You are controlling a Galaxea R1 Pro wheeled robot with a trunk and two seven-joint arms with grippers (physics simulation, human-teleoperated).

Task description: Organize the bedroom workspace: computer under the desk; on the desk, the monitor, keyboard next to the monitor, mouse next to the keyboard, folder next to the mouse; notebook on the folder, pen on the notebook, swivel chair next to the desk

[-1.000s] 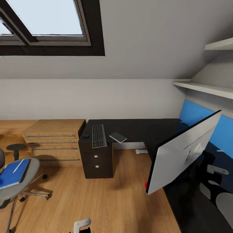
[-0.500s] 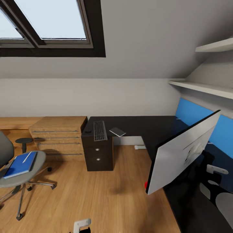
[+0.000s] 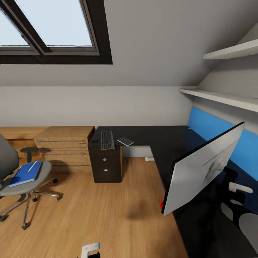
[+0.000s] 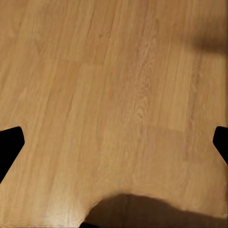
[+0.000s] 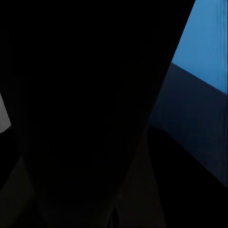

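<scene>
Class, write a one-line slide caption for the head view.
Attic bedroom: monitor tilted over the black desk, keyboard at its far end, blue folder on the swivel chair.

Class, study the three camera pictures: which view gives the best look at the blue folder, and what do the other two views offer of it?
The head view: the folder lies flat on the swivel chair seat, a pen across it. The left wrist view looks at wood floor; the right wrist view is mostly dark, with a blue panel. Neither helps with it.
</scene>
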